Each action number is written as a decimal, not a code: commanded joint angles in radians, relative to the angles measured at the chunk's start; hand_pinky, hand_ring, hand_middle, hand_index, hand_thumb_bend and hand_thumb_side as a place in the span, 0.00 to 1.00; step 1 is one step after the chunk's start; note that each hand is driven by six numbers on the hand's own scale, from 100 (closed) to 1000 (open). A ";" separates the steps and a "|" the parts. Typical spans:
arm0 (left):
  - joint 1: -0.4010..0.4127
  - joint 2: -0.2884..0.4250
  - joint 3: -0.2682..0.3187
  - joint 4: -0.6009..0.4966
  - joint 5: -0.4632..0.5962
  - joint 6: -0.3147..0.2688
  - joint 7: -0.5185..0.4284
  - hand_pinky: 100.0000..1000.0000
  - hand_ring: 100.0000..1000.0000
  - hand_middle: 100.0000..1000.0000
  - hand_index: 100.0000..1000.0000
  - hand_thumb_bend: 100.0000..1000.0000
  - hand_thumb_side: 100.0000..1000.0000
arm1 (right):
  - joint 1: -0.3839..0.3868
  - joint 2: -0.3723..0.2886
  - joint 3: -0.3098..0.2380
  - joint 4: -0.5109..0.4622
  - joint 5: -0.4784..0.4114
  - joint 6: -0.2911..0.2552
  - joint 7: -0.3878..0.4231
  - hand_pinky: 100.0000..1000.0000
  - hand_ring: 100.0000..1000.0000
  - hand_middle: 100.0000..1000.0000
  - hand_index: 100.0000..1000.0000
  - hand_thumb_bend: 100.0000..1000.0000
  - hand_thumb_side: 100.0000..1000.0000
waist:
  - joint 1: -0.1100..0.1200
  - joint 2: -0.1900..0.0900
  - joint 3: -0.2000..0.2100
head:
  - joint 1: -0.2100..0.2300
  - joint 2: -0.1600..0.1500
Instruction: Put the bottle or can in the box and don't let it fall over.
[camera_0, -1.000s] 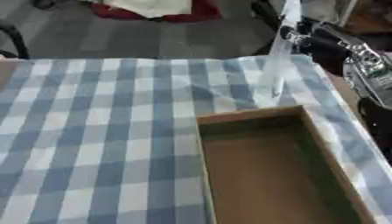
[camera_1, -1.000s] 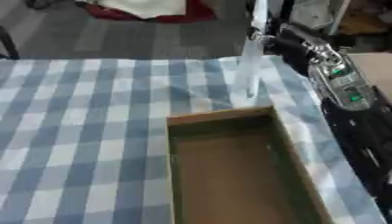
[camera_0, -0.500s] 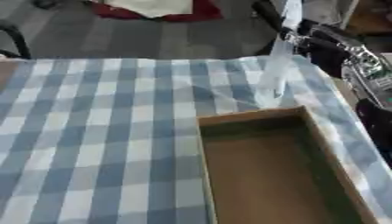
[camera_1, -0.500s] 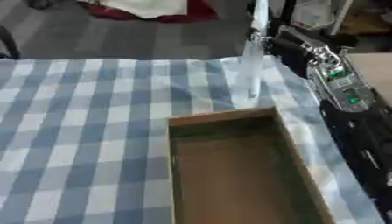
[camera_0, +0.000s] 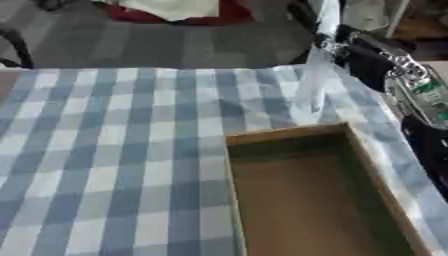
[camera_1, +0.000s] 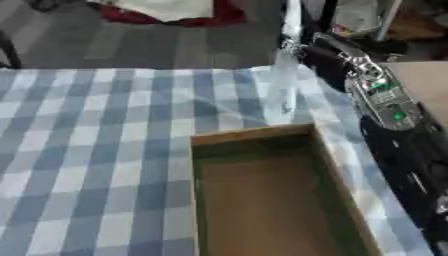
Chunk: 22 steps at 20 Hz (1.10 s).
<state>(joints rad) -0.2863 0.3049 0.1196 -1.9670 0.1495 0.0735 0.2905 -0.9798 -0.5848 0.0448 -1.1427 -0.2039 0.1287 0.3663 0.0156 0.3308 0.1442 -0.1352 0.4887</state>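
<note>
Your right hand (camera_0: 343, 44) is clamped around the upper part of the clear bottle (camera_0: 312, 82), coming in from the far right corner. The bottle stands pretty much upright, just beyond the far wall of the cardboard box (camera_0: 289, 136), with its base at or just above the checked cloth on the worktop (camera_0: 114, 145). I honestly can't tell whether it's touching down or hanging a hair above.

Compared with a second ago, basically nothing has moved: same bottle spot, same grip, same box. So you look paused right at the box edge, and the carry part is mostly done, I'd guess. What's left is the bit that matters: lift over that far wall, then lower it onto the box floor.

The bottle is tall and thin and you're holding it high up, so the bottom could swing and clip the wall. I'd clear the rim properly, set it down flat, and only let go once it's settled.

The left hand isn't showing in either view.
</note>
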 joint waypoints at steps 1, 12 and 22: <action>-0.013 0.008 0.000 -0.021 0.005 -0.001 -0.004 0.17 0.76 0.73 0.47 0.00 0.64 | -0.023 -0.015 -0.001 -0.004 -0.007 0.002 0.001 1.00 1.00 1.00 1.00 0.00 0.41 | 0.001 -0.015 0.002 | -0.004 -0.017; -0.014 0.005 0.000 -0.021 0.005 -0.001 -0.007 0.17 0.76 0.73 0.47 0.00 0.64 | -0.016 -0.014 -0.001 0.001 0.002 -0.004 0.008 1.00 1.00 1.00 1.00 0.00 0.40 | 0.002 -0.010 0.006 | -0.006 -0.017; -0.014 0.005 0.002 -0.022 0.005 -0.001 -0.004 0.17 0.76 0.74 0.47 0.00 0.64 | 0.006 -0.010 -0.003 0.007 0.028 -0.001 -0.003 1.00 1.00 1.00 1.00 0.00 0.38 | 0.001 -0.012 0.007 | -0.005 -0.017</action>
<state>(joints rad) -0.2900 0.2970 0.1193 -1.9721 0.1497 0.0744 0.2869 -0.9588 -0.5766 0.0480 -1.1297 -0.1847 0.1291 0.3672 0.0158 0.3375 0.1510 -0.1404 0.4848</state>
